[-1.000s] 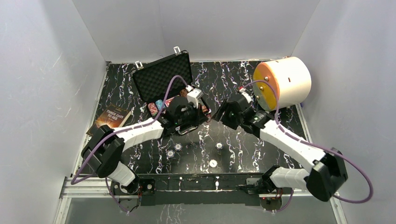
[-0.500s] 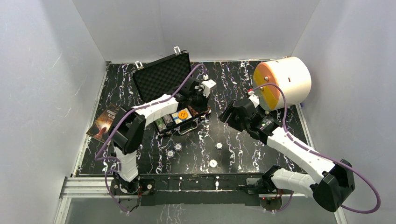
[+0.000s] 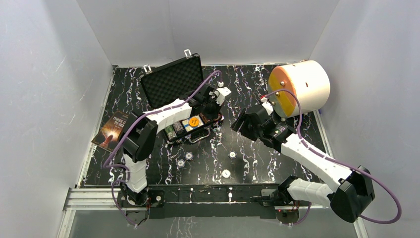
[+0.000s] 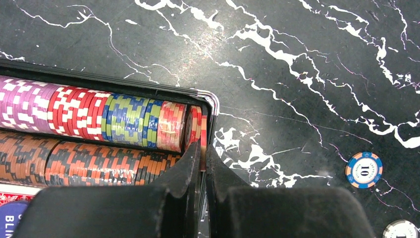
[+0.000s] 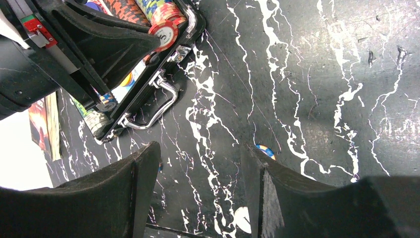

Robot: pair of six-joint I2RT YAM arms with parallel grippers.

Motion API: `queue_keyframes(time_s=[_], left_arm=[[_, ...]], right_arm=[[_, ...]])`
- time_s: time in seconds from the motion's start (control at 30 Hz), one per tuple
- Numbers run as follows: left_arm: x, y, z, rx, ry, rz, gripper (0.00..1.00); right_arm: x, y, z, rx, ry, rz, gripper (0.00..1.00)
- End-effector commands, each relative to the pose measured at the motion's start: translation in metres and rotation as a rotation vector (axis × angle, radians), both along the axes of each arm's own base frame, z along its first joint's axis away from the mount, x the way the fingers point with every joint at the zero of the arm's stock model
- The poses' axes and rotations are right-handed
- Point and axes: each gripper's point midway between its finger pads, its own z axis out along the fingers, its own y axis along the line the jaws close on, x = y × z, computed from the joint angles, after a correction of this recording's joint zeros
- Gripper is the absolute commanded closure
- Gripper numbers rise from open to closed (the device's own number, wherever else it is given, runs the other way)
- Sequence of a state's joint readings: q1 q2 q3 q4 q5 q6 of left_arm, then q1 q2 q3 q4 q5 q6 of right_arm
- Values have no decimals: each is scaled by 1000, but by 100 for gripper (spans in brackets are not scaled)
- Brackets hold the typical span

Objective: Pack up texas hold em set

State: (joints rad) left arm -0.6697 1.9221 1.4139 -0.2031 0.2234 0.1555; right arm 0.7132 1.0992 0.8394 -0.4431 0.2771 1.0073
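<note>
The open black case (image 3: 174,84) lies at the back left, its tray packed with rows of poker chips (image 4: 99,116). My left gripper (image 4: 203,148) is at the front end of the right-hand row, shut on a red-and-white chip (image 4: 203,133) held on edge just inside the case wall. From the right wrist view that same chip (image 5: 165,30) shows a "5". My left gripper (image 3: 217,97) sits at the case's right end. The right gripper (image 3: 242,124) hovers open over bare table, and between its fingers (image 5: 200,153) there is nothing.
Several loose chips lie on the marble table: a blue "10" chip (image 4: 364,169), a white one (image 4: 400,229), and others near the front (image 3: 188,155) (image 3: 232,154) (image 3: 226,173). A white-and-orange drum (image 3: 299,87) stands back right. A book (image 3: 113,128) lies left.
The left arm has swung off the front of the case and lowered its gripper at the right end, uncovering the tray. The right gripper has drifted slightly right, still open.
</note>
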Motion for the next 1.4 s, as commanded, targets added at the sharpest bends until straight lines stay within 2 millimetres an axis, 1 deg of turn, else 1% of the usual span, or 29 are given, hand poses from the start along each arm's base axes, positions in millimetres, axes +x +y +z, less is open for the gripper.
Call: queue_keyframes(time_s=[0.0, 0.13, 0.33, 0.5, 0.6, 0.7, 0.8, 0.97, 1.13, 1.2, 1.27, 1.37], left_arm=[[16, 1, 12, 25, -62, 13, 100], [21, 0, 12, 27, -68, 26, 100], [27, -5, 24, 8, -89, 30, 100], [27, -3, 28, 18, -95, 26, 100], [24, -3, 26, 16, -89, 13, 100], [21, -2, 18, 30, -78, 1, 100], [18, -2, 14, 34, -70, -19, 100], [20, -3, 19, 34, -90, -31, 100], [15, -3, 13, 41, -77, -80, 100], [11, -3, 7, 52, -60, -97, 95], [12, -2, 2, 65, -55, -93, 92], [14, -2, -1, 73, -49, -82, 84]], right_arm=[[4, 2, 1, 12, -9, -6, 31], [3, 4, 0, 15, -4, 1, 31], [3, 5, -3, 15, 7, 7, 31], [3, 6, -3, 16, 6, 9, 31], [3, 7, -4, 16, 7, 10, 31], [3, 7, -5, 14, 10, 14, 31], [3, 8, -7, 11, 15, 17, 31], [3, 7, -7, 10, 13, 16, 31], [3, 7, -7, 8, 11, 15, 31], [3, 6, -7, 4, 12, 15, 31], [3, 6, -8, 3, 13, 17, 31], [3, 6, -9, 2, 15, 15, 31]])
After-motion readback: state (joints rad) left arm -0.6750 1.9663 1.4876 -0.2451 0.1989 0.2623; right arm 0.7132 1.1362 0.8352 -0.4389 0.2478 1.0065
